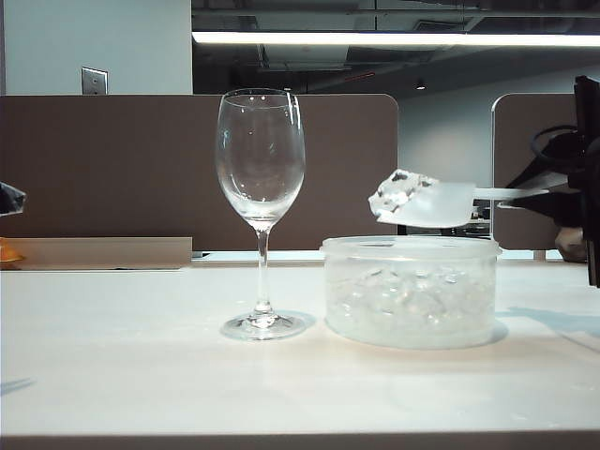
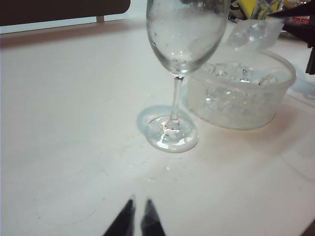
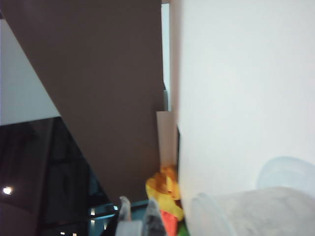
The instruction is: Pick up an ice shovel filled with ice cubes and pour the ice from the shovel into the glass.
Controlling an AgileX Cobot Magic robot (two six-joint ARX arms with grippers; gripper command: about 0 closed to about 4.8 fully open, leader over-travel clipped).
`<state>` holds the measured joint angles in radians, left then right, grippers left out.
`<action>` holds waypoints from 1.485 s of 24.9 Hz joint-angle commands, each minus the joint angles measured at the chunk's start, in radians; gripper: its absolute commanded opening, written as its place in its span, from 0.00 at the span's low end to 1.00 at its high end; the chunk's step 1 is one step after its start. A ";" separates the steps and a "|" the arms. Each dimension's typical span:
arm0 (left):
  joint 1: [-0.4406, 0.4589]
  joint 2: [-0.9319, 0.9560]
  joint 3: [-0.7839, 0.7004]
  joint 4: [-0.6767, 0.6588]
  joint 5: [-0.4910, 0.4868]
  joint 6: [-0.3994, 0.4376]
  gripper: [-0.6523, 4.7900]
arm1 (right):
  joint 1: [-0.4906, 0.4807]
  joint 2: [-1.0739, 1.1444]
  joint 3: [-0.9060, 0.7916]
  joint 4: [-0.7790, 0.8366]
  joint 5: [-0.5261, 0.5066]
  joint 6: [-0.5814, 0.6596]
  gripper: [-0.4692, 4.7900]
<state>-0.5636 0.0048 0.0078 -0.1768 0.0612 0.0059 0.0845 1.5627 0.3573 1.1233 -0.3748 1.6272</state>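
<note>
The glass (image 1: 261, 178) stands upright on the white table, its bowl empty; the left wrist view shows it close up (image 2: 183, 34). To its right, the ice shovel (image 1: 439, 204) hangs roughly level above the tub, blade towards the glass and below the glass's rim. Ice cubes (image 1: 401, 191) are heaped at the blade's tip. My right gripper (image 1: 555, 191), at the right edge, is shut on the shovel's thin handle, which shows pale between its fingers (image 3: 137, 212). My left gripper (image 2: 139, 207) is shut on nothing, held above the table well to the left of the glass.
A round translucent tub (image 1: 410, 292) full of ice sits right of the glass, nearly touching its foot, and also appears in the left wrist view (image 2: 242, 96). Brown partition panels (image 1: 122, 169) stand behind the table. The table's front edge (image 1: 300, 437) runs below.
</note>
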 commanded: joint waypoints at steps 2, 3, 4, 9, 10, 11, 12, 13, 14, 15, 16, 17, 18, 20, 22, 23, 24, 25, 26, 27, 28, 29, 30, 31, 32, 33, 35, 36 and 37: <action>0.001 0.001 0.000 -0.002 0.004 -0.003 0.17 | -0.001 -0.005 0.005 0.086 0.026 0.074 0.08; 0.001 0.001 0.000 -0.002 0.004 -0.003 0.17 | -0.001 -0.005 0.006 0.091 0.032 0.084 0.08; 0.001 0.001 0.000 -0.002 0.004 -0.003 0.17 | 0.000 -0.006 0.010 0.095 0.035 0.105 0.08; 0.001 0.001 0.000 -0.002 0.004 -0.003 0.17 | 0.000 -0.006 0.022 0.139 0.044 0.155 0.08; 0.001 0.001 0.000 -0.002 0.004 -0.003 0.17 | 0.000 -0.007 0.029 0.149 0.043 0.155 0.08; 0.001 0.001 0.000 -0.002 0.004 -0.003 0.17 | 0.000 -0.008 0.033 0.152 0.043 0.156 0.08; 0.001 0.001 0.000 -0.002 0.004 -0.003 0.17 | 0.000 -0.008 0.035 0.157 0.043 0.158 0.08; 0.001 0.001 0.000 -0.002 0.004 -0.003 0.17 | 0.000 -0.011 0.038 0.160 0.043 0.163 0.08; 0.001 0.001 0.000 -0.002 0.004 -0.003 0.17 | 0.000 -0.013 0.042 0.160 0.043 0.164 0.08; 0.001 0.001 0.000 -0.002 0.004 -0.003 0.17 | 0.000 -0.019 0.046 0.159 0.043 0.171 0.08; 0.001 0.001 0.000 -0.002 0.004 -0.003 0.17 | 0.000 -0.025 0.051 0.156 0.046 0.184 0.08; 0.001 0.001 0.000 -0.002 0.004 -0.003 0.17 | 0.000 -0.032 0.055 0.151 0.049 0.188 0.08; 0.001 0.001 0.000 -0.002 0.004 -0.003 0.17 | 0.000 -0.043 0.063 0.137 0.052 0.187 0.08; 0.001 0.001 0.000 -0.002 0.004 -0.003 0.17 | 0.000 -0.061 0.075 0.103 0.057 0.187 0.08; 0.001 0.001 0.000 -0.002 0.004 -0.003 0.17 | 0.001 -0.080 0.089 0.060 0.060 0.186 0.08; 0.001 0.001 0.000 -0.002 0.004 -0.003 0.17 | 0.001 -0.083 0.097 0.047 0.060 0.183 0.08; 0.001 0.001 0.000 -0.002 0.004 -0.003 0.17 | 0.001 -0.085 0.104 0.047 0.059 0.181 0.08; 0.001 0.001 0.000 -0.002 0.004 -0.003 0.17 | 0.001 -0.085 0.110 0.047 0.059 0.181 0.08; 0.001 0.001 0.000 -0.002 0.004 -0.003 0.17 | 0.002 -0.086 0.117 0.047 0.059 0.181 0.08; 0.001 0.001 0.000 -0.002 0.004 -0.003 0.17 | 0.008 -0.086 0.127 0.048 0.060 0.182 0.08; 0.001 0.001 0.000 -0.002 0.004 -0.003 0.17 | 0.014 -0.086 0.135 0.045 0.061 0.181 0.08; 0.001 0.001 0.000 -0.002 0.004 -0.003 0.17 | 0.020 -0.086 0.144 0.039 0.062 0.182 0.08; 0.001 0.001 0.000 -0.002 0.004 -0.003 0.17 | 0.029 -0.087 0.158 0.022 0.064 0.182 0.08; 0.001 0.001 0.000 -0.002 0.004 -0.003 0.17 | 0.050 -0.087 0.178 -0.001 0.071 0.180 0.08; 0.001 0.001 0.000 -0.002 0.004 -0.003 0.17 | 0.065 -0.087 0.188 -0.013 0.085 0.179 0.08; 0.001 0.001 0.000 -0.002 0.004 -0.003 0.17 | 0.090 -0.087 0.204 -0.026 0.101 0.179 0.08; 0.001 0.001 0.000 -0.002 0.004 -0.003 0.17 | 0.120 -0.087 0.226 -0.038 0.115 0.179 0.08; 0.001 0.001 0.000 -0.002 0.004 -0.003 0.17 | 0.128 -0.087 0.234 -0.046 0.114 0.178 0.08; 0.001 0.001 0.000 -0.002 0.004 -0.003 0.17 | 0.138 -0.087 0.243 -0.051 0.115 0.178 0.08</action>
<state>-0.5636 0.0048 0.0078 -0.1764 0.0612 0.0059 0.2138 1.4818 0.5858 1.0607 -0.2672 1.8088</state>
